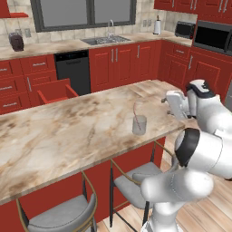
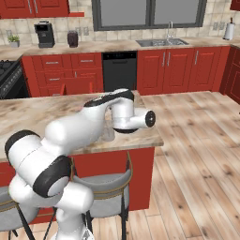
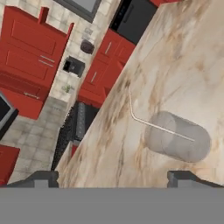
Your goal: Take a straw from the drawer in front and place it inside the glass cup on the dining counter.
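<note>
In the left base view, the open red drawer [image 1: 55, 92] juts from the cabinets at the left middle of the frame, beyond the dining counter [image 1: 59, 131] that runs across the centre. Right of the frame's middle, the glass cup [image 1: 139, 125] stands upright on the marble near the counter's front edge, and the straw [image 1: 134, 111] is inside it, its thin pale length rising above the rim and bending over at the top. Further right, the gripper [image 1: 166, 101] sits at the end of the white arm, near the cup but apart from it. In the hand view, the straw [image 3: 151, 123] runs from the frame's middle into the glass cup [image 3: 178, 136] at centre right, with the dining counter [image 3: 175, 65] behind, and the two dark fingertips [image 3: 43, 178] stand wide apart at the bottom corners with nothing between them, so the gripper [image 3: 114, 178] is released. In the right base view, the arm covers most of the glass cup [image 2: 108, 134], of which a sliver shows at centre frame on the dining counter [image 2: 28, 115].
</note>
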